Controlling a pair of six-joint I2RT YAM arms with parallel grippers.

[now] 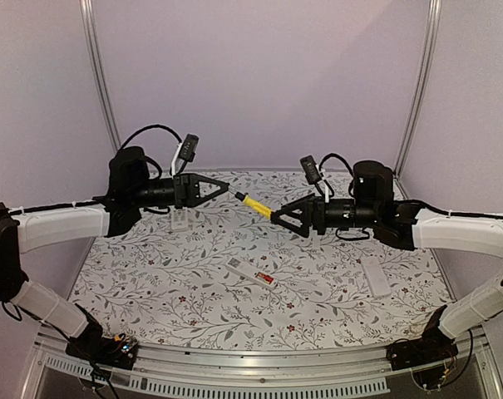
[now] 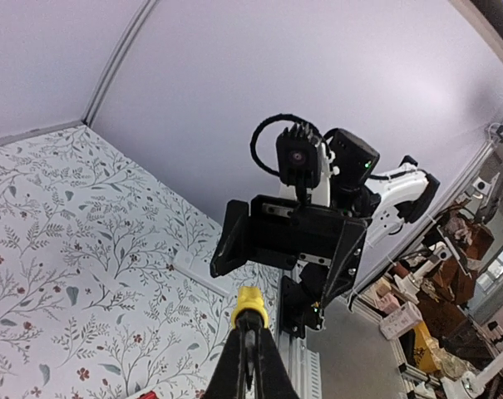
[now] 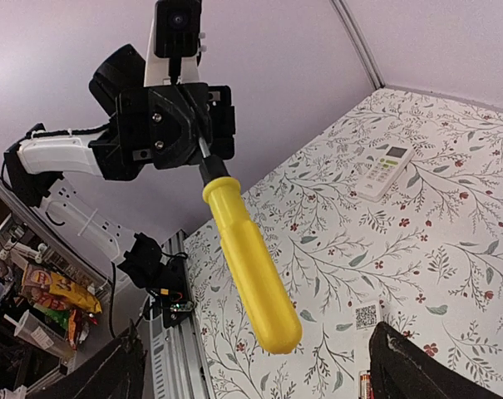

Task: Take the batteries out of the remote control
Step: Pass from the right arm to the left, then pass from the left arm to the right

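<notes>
Lilac walls and a white cloth (image 1: 151, 274) printed with grey sprigs and small red flowers are seen in every view. The left gripper (image 1: 226, 192) is clamped on the dark metal shaft of a screwdriver (image 1: 255, 204) with a smooth, rounded yellow plastic handle, which is held above the cloth. The right gripper (image 1: 278, 216) is spread wide around the handle's butt without touching it. That gap is shown by the right wrist view, where the two black fingers sit far apart at the lower corners; from above, gripper and handle seem to meet. In the left wrist view the pinched fingers and only the handle's collar are seen.

On the near side of the screwdriver, a slim white plastic remote control (image 1: 244, 271) lies flat, its long axis running from far left to near right. A tiny red-orange battery (image 1: 266, 279) is seen at its near-right end, along the same line; whether it sits in the compartment cannot be told. A white remote with a small display (image 3: 384, 170) lies beside the screwdriver's shaft end, and a plain white remote (image 1: 374, 276) lies well apart beyond its handle end.
</notes>
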